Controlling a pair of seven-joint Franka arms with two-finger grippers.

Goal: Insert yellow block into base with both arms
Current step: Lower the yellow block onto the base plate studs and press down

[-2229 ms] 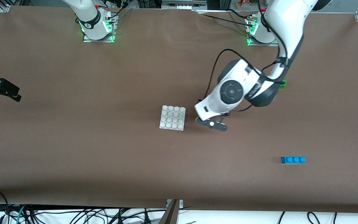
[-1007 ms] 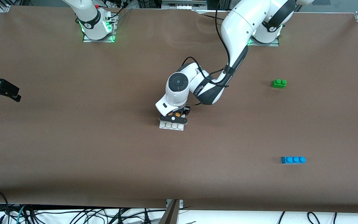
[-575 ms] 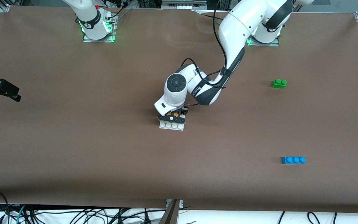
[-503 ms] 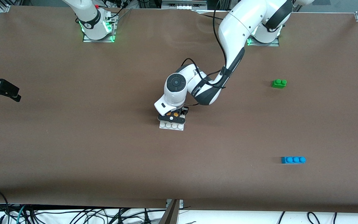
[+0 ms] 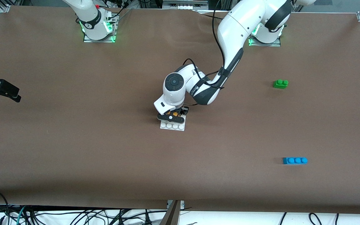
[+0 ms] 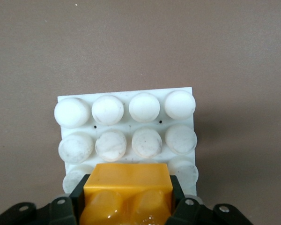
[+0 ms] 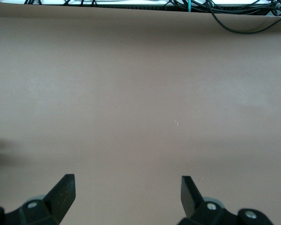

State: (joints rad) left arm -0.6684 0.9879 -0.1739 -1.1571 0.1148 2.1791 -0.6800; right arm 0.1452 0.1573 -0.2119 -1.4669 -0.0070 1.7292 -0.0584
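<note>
The white studded base [image 5: 172,126] lies mid-table; the left wrist view shows its rows of studs [image 6: 126,126]. My left gripper [image 5: 171,116] is over the base's rows farther from the front camera, shut on the yellow block [image 6: 127,194], which sits between its black fingers [image 6: 79,197] low over the studs. A bit of orange shows at the gripper in the front view [image 5: 175,113]. My right gripper [image 7: 127,190] is open and empty over bare table; it waits at the right arm's end of the table [image 5: 2,89].
A green two-stud brick [image 5: 280,83] and a longer blue three-stud brick [image 5: 295,160] lie toward the left arm's end of the table, the blue one nearer the front camera. Cables hang past the table's front edge.
My left arm swung from beside the base to over it, carrying the yellow block, and has come down low over the studs. The right arm has not moved.
</note>
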